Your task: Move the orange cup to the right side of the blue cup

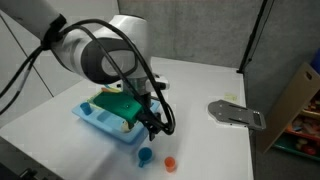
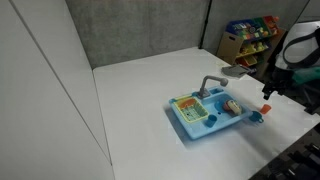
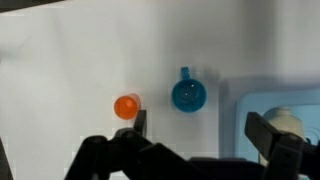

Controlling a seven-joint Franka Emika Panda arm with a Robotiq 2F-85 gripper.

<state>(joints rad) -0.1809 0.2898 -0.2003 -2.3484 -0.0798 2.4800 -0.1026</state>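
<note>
Two cups share the white surface (image 3: 70,60), the orange cup (image 3: 127,106) near the blue cup (image 3: 189,96), beneath the open, empty tool (image 3: 198,122); nothing is lifted, and completion looks uncertain.

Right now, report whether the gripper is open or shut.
The gripper is open: in the wrist view its fingers stand wide apart with nothing gripped between them; the orange cup and the blue cup rest on the table.
</note>
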